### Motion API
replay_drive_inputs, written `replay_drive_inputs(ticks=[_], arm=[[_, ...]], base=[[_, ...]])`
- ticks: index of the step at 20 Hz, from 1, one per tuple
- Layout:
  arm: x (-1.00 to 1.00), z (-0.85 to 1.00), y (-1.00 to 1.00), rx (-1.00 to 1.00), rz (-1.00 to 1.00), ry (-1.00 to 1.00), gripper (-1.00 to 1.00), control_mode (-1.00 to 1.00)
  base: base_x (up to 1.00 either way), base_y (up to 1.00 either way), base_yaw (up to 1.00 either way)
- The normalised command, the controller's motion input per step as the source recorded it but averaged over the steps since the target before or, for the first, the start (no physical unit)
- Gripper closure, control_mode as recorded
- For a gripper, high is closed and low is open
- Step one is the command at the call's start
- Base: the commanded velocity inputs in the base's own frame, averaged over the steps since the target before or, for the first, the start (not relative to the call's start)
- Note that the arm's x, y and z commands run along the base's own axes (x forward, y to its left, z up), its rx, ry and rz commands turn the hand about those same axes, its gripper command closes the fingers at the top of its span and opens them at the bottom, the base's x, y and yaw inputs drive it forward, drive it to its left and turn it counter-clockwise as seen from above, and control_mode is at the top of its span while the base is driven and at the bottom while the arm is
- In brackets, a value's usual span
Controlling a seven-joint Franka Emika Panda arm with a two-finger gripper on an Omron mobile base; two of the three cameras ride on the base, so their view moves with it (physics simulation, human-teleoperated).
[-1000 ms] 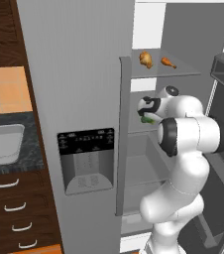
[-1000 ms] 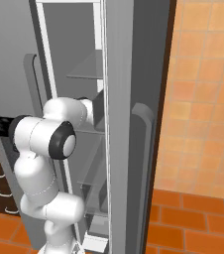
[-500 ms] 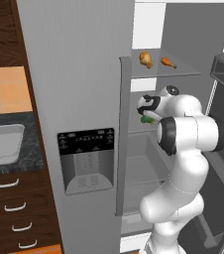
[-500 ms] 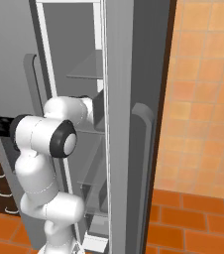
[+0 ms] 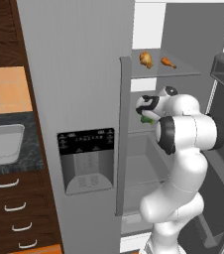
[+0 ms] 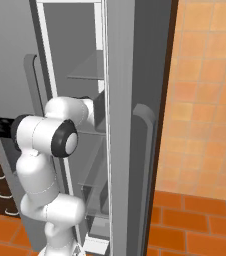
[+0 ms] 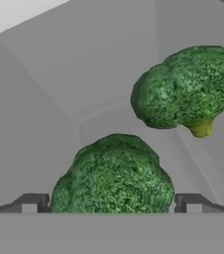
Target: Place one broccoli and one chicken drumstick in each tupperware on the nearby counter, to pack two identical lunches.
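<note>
Arm pushed deeper; open claw (image 7: 111,204) straddles bumpy green broccoli (image 7: 113,176)

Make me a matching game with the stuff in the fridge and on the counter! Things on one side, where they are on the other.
Things:
1. near broccoli
2. far broccoli
3. chicken drumsticks
4. tupperware

Places:
A. on the counter
B. top fridge shelf
C. between the open gripper's fingertips
D. farther along the shelf, beyond the gripper

Pairs: 1-C, 2-D, 3-B, 4-A

Near broccoli (image 7: 115,173) base hidden by gripper; far broccoli (image 7: 193,89) right edge cropped.
</note>
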Motion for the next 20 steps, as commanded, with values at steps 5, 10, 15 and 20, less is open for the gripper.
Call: replay_drive_inputs(ticks=[5,10,15,20], arm=[[0.02,-0.21,0.14,0.00,0.00,0.00,1.00,-1.00],[0.03,-0.20,0.17,0.00,0.00,0.00,1.00,-1.00],[-0.34,0.01,0.03,0.00,0.01,0.03,1.00,-1.00],[-1.00,0.54,0.02,0.00,0.07,-0.01,1.00,-1.00]], base=[[0.00,0.00,0.00],[0.00,0.00,0.00],[0.00,0.00,0.00],[0.00,0.00,0.00]])
